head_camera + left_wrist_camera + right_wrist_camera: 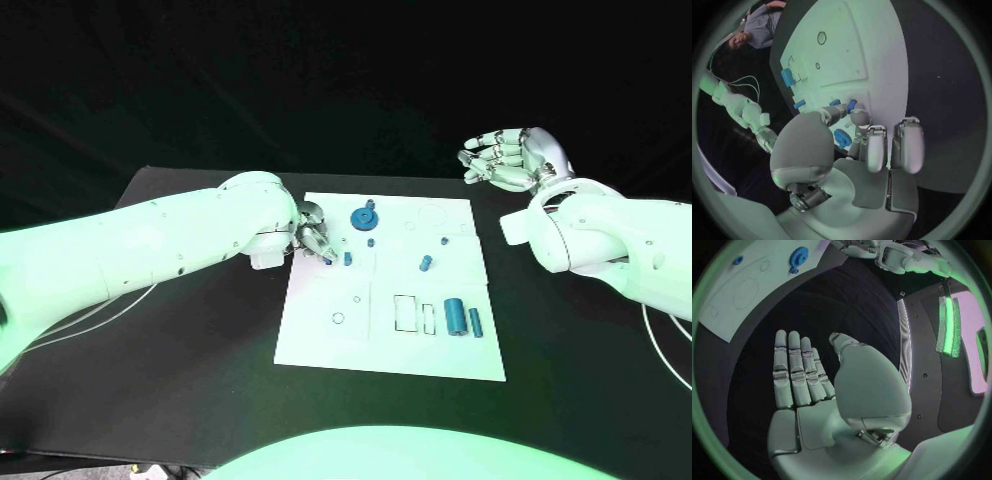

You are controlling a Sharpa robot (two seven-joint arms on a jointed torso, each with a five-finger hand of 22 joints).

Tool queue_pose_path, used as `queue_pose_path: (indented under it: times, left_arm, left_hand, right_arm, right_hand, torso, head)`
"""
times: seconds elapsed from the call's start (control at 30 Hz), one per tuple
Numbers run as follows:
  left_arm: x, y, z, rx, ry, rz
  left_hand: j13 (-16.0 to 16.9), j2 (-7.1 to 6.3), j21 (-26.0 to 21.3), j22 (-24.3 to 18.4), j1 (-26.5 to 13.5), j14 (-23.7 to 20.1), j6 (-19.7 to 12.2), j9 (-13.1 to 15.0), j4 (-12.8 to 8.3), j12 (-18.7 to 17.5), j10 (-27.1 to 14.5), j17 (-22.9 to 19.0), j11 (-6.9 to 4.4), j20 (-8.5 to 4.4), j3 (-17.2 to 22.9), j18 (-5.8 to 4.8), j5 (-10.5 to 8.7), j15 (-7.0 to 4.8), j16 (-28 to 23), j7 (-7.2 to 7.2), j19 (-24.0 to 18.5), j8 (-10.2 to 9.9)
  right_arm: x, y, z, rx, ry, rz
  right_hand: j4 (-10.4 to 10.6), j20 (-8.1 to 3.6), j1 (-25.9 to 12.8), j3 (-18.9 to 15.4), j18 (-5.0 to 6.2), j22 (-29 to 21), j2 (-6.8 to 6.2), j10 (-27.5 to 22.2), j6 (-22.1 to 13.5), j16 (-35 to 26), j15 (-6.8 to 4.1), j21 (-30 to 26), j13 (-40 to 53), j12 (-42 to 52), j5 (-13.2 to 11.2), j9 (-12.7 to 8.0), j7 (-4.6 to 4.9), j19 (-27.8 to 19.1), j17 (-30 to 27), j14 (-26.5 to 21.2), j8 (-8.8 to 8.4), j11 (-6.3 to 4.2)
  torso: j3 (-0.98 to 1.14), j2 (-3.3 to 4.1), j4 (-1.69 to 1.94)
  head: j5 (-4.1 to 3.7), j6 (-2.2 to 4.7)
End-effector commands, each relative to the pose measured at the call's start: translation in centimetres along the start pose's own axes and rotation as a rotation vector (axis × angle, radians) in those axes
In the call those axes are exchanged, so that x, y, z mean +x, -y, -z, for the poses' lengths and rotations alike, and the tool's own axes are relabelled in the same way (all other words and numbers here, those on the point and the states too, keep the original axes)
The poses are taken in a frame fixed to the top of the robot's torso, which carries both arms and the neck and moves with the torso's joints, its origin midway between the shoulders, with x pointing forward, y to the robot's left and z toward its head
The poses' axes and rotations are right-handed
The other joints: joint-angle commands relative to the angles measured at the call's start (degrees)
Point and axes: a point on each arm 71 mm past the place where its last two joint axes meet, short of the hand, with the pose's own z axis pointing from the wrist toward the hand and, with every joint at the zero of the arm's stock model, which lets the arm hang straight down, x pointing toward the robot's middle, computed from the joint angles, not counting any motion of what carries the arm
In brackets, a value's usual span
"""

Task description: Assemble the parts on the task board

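Note:
The white task board (389, 340) lies in the middle of the black table. On it are a round blue gear (364, 216), a small upright blue peg (348, 258), other small blue pieces (426, 263) and two blue cylinders (454, 316) near its right edge. My left hand (316, 240) is over the board's left edge with its fingertips (859, 117) right beside the peg (851, 105); I cannot tell whether they pinch it. The gear (842, 138) shows through the gap between thumb and fingers. My right hand (508, 157) is raised beyond the board's far right corner, fingers (792, 365) together and partly curled, holding nothing.
Printed outlines and rings (336, 318) mark the board's near half. Black table (173, 350) surrounds the board on every side. My left forearm (159, 250) reaches over the table's left part, and my right forearm (606, 235) lies to the right of the board.

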Motion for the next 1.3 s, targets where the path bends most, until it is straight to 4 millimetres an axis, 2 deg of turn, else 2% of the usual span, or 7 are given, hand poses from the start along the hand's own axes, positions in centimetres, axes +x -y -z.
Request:
queue_pose_path:
  times: [0.03,0.1,0.23,0.43,0.57,0.77,1.3]
  left_arm:
    - [0.36,0.15,-0.12,0.001,-0.027,-0.013]
    - [0.34,0.13,-0.14,0.001,-0.026,-0.012]
    - [0.27,0.08,-0.18,-0.001,-0.023,-0.009]
    - [0.2,-0.01,-0.23,-0.005,-0.02,-0.007]
    - [0.16,-0.1,-0.27,-0.007,-0.021,-0.007]
    - [0.08,-0.23,-0.33,-0.012,-0.02,-0.006]
    - [-0.07,-0.59,-0.3,-0.017,-0.01,0.0]
  left_hand:
    - [-0.04,0.13,0.07,6.28,-0.59,5.99,1.23,0.02,-6.28,-0.17,0.08,14.82,-0.14,0.01,6.03,-0.99,-0.27,-0.51,0.25,-1.29,0.14,0.31]
    - [-0.03,0.13,0.04,6.26,-0.97,5.99,1.24,-0.01,-5.91,-0.17,0.08,14.83,-0.16,0.01,5.49,-0.99,-0.37,-0.53,0.26,-1.35,0.12,0.34]
    - [-0.21,0.03,-0.02,6.27,-2.51,5.96,1.4,-0.23,-3.89,-0.2,-0.1,14.72,-0.31,-0.06,2.07,-0.98,-0.57,-0.65,0.2,-1.58,0.13,0.4]
    - [-0.36,-1.27,-0.19,6.19,-4.31,5.88,1.83,-0.74,-0.12,-0.14,-0.48,14.45,-0.4,-0.26,-4.7,-0.96,-0.44,-0.77,0.04,-1.71,0.09,0.26]
    - [-0.34,-1.67,-0.2,6.22,-4.66,5.87,2.0,-0.96,1.7,-0.07,-0.58,14.44,-0.39,-0.28,-7.59,-0.96,-0.39,-0.78,0.04,-1.68,0.12,0.18]
    - [-0.32,-1.71,-0.22,6.23,-4.68,5.89,2.07,-1.06,2.55,-0.02,-0.58,14.48,-0.38,-0.29,-8.74,-0.96,-0.33,-0.78,0.07,-1.69,0.13,0.15]
    - [-0.19,-2.33,-0.22,6.3,-4.62,5.89,2.21,-1.27,4.8,0.14,-0.58,14.49,-0.36,-0.3,-11.87,-0.98,-0.28,-0.78,0.07,-1.67,0.2,0.14]
  right_arm:
    - [0.12,-0.15,0.05,-0.016,-0.012,-0.001]
    - [0.11,-0.14,0.06,-0.016,-0.012,-0.001]
    - [0.11,-0.15,0.08,-0.016,-0.012,-0.001]
    - [0.09,-0.15,0.09,-0.016,-0.012,-0.001]
    - [0.08,-0.17,0.11,-0.017,-0.01,-0.001]
    - [0.07,-0.2,0.14,-0.019,-0.007,-0.001]
    - [-0.02,-0.14,0.16,-0.017,-0.007,0.0]
  right_hand:
    - [0.03,0.15,-0.22,0.44,0.31,-0.05,-0.33,0.17,0.43,-0.21,0.19,-0.34,-0.05,-0.39,0.31,-0.09,0.94,0.05,-0.09,0.05,0.24,0.11]
    - [0.03,0.15,-0.22,0.44,0.31,-0.05,-0.33,0.17,0.43,-0.21,0.19,-0.34,-0.05,-0.39,0.31,-0.09,0.94,0.05,-0.09,0.05,0.24,0.11]
    - [0.03,0.16,-0.26,0.46,0.31,-0.15,-0.36,0.17,0.42,-0.28,0.2,-0.34,-0.14,-0.42,0.3,-0.11,0.95,0.03,-0.13,0.03,0.23,0.13]
    - [0.04,0.17,-0.31,0.45,0.31,-0.23,-0.39,0.15,0.39,-0.34,0.22,-0.35,-0.22,-0.44,0.29,-0.13,0.97,0.01,-0.17,0.01,0.22,0.14]
    - [0.07,0.19,-0.39,0.44,0.3,-0.35,-0.42,0.12,0.36,-0.42,0.25,-0.36,-0.33,-0.48,0.28,-0.16,1.0,-0.02,-0.22,-0.01,0.2,0.17]
    - [-0.1,0.54,-0.59,0.63,0.25,-1.77,-0.56,-0.02,0.18,-1.6,0.63,-0.51,-1.39,-0.68,0.28,-0.38,1.19,-0.93,-0.87,-0.91,0.13,0.41]
    - [-0.16,0.68,-0.7,0.67,0.26,-2.33,-0.62,-0.16,0.07,-2.0,0.77,-0.5,-1.81,-0.78,0.23,-0.48,1.28,-1.28,-1.13,-1.17,0.08,0.52]
  torso:
    - [-0.03,-0.03,0.02]
    - [-0.03,-0.05,0.05]
    - [-0.04,-0.08,0.05]
    - [-0.04,-0.07,0.04]
    - [-0.06,-0.09,0.04]
    - [-0.03,-0.09,0.06]
    - [-0.05,-0.08,0.05]
  head:
    - [-0.03,0.05]
    - [-0.05,0.07]
    - [-0.09,0.17]
    - [-0.17,0.24]
    - [-0.17,0.25]
    - [-0.29,0.32]
    - [-0.24,0.44]
